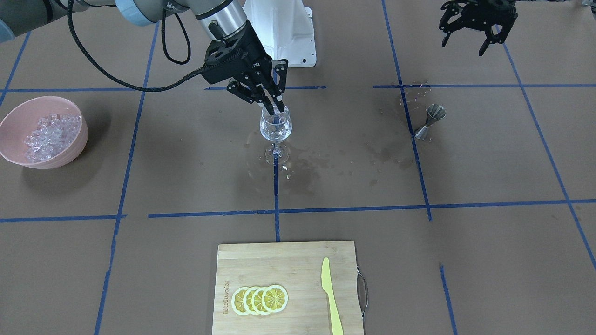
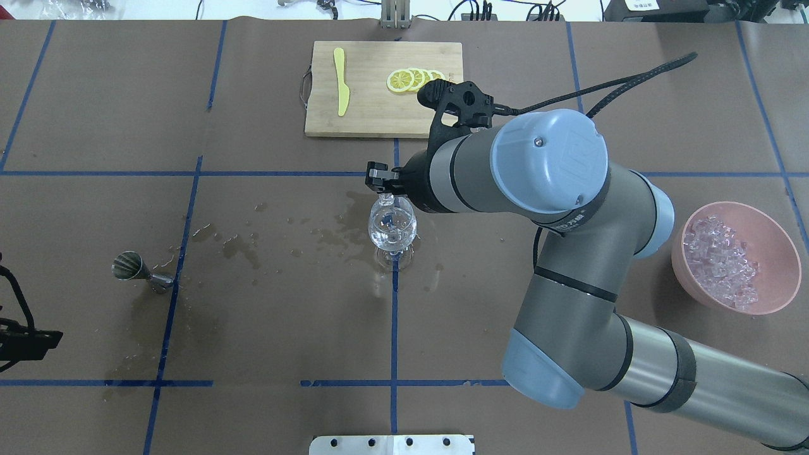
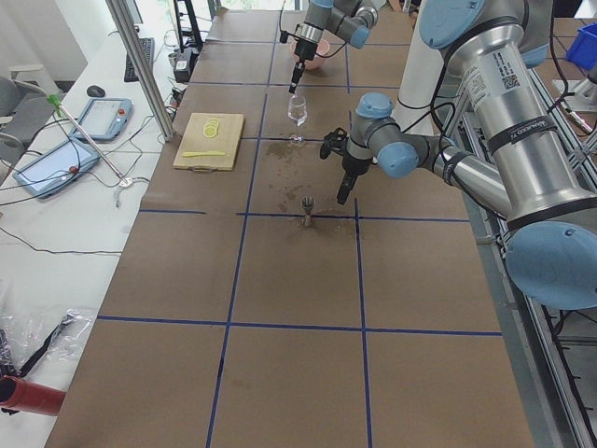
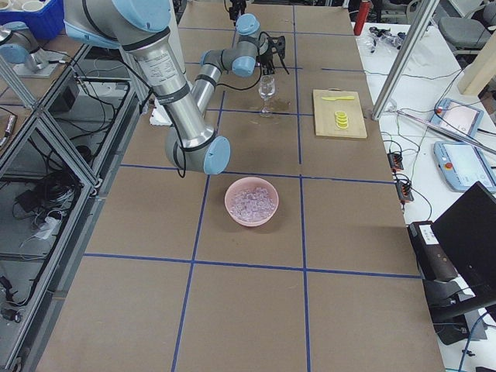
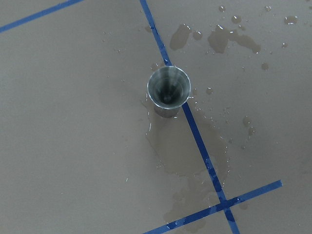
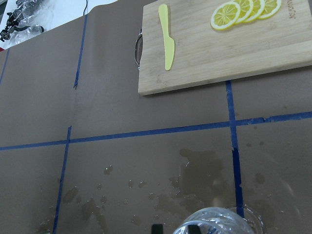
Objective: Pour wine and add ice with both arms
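A stemmed wine glass [image 1: 275, 124] stands mid-table on a wet patch with clear, glinting contents. My right gripper [image 1: 275, 108] hangs at its rim, fingertips [image 6: 157, 228] a narrow gap apart with a small whitish glint of ice between them. The heap of ice [image 1: 51, 134] lies in a pink bowl [image 1: 16, 116] far off on my right side. My left gripper [image 1: 464, 45] hovers open and empty well in from the table edge, above a steel jigger [image 5: 168, 90]. No wine is in view.
A bamboo cutting board [image 1: 279, 260] on the far side carries lemon slices [image 1: 260, 299] and a yellow knife [image 1: 331, 302]. Wet stains spread between the glass and the jigger [image 1: 430, 122]. The white base block [image 1: 284, 28] stands behind the glass.
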You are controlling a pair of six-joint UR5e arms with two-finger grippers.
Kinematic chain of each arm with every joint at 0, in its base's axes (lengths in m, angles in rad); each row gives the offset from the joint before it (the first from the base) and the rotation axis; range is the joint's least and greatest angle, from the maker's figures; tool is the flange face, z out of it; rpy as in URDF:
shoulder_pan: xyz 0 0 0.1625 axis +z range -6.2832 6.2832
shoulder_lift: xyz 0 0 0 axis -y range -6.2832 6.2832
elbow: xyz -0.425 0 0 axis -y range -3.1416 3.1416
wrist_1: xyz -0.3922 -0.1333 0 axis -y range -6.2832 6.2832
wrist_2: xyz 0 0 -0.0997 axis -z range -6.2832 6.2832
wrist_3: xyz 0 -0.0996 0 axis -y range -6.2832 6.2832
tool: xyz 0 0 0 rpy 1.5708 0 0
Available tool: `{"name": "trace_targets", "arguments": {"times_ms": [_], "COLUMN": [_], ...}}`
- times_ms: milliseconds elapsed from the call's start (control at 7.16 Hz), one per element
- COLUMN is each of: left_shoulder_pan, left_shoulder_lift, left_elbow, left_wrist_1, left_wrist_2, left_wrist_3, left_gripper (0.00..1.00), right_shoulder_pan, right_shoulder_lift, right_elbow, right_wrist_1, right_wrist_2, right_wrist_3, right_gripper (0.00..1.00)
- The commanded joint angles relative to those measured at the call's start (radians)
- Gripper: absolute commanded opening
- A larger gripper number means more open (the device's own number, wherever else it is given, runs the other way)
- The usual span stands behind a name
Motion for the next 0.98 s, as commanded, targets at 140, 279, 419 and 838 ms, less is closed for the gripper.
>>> {"name": "trace_targets", "arguments": {"times_ms": [140,279,419,838], "left_shoulder_pan": [-0.207,-0.241,-0.269,-0.296], "left_shoulder_lift": [-0.145,-0.206,-0.273,-0.297], "left_elbow": [-0.012,-0.012,-0.012,-0.006], "left_wrist_1": [0.254,0.336,0.421,0.453], "left_wrist_2": [-0.024,-0.024,-0.024,-0.024], "left_wrist_3": [0.234,0.268,0.312,0.337], "left_gripper": [1.00,1.00,1.00,1.00], "right_shoulder_pan": [0.000,0.000,-0.002,-0.002], "right_shoulder_lift": [-0.011,-0.014,-0.015,-0.012], "right_elbow": [0.003,0.005,0.005,0.005], "right_wrist_1": [-0.003,-0.003,-0.005,-0.007], "right_wrist_2": [0.001,0.001,0.000,0.000], "right_wrist_3": [-0.003,-0.003,-0.001,0.002], "right_gripper": [0.20,0.32,0.46,0.76]}}
